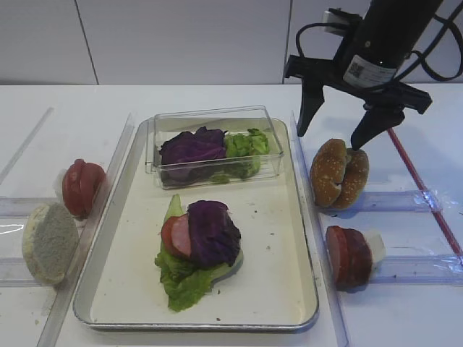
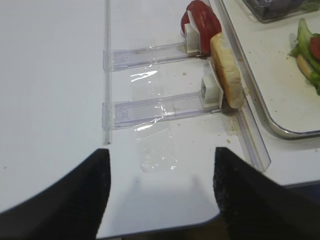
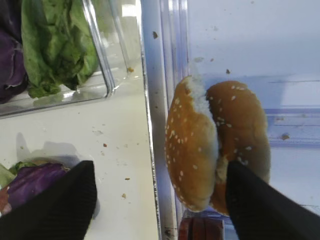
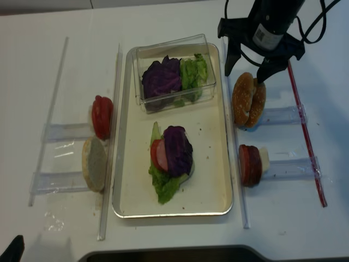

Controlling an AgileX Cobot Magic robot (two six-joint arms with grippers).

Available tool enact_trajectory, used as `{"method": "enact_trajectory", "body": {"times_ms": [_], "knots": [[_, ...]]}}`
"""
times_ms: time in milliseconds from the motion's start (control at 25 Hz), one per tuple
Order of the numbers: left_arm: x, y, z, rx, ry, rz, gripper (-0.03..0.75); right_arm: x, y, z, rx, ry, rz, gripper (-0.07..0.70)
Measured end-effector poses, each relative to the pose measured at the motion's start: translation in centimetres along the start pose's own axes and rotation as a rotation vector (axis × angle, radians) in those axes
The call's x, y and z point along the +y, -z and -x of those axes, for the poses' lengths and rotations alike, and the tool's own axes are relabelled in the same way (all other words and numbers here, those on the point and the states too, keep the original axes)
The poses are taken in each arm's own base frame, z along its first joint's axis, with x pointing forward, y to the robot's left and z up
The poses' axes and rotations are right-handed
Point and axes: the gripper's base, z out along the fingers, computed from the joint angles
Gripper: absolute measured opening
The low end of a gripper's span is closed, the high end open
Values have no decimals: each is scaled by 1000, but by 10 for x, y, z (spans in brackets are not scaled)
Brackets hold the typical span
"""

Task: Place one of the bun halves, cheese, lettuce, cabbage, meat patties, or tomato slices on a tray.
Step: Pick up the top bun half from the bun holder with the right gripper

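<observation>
My right gripper [image 1: 338, 130] hangs open over two sesame bun halves standing on edge in a clear holder right of the tray [image 1: 271, 246]. In the right wrist view the golden-brown bun top [image 3: 192, 145] sits between the spread fingers [image 3: 55, 205], and the right finger overlaps the second half [image 3: 245, 125]. On the tray lies a stack of lettuce [image 1: 181, 278], tomato [image 1: 173, 235] and cabbage [image 1: 213, 231]. Meat patties [image 1: 347, 254] stand at the right, tomato slices [image 1: 81, 188] and a pale bun half [image 1: 49, 242] at the left. No cheese shows. My left gripper [image 2: 160, 190] is open over bare table.
A clear plastic box [image 1: 214, 114] with cabbage and lettuce stands at the back of the tray. Narrow clear holders [image 2: 150, 107] run along both sides of the tray. A red rod [image 1: 423, 191] lies at the far right. The table's front edge is close under the left gripper.
</observation>
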Motion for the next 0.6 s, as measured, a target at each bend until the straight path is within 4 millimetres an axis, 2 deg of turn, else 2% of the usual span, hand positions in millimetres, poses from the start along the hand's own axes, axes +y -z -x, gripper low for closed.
{"method": "enact_trajectory", "body": {"times_ms": [600], "knots": [[0,0,0,0,0,0,426,0,-22,6,57,-7,25,526]]}}
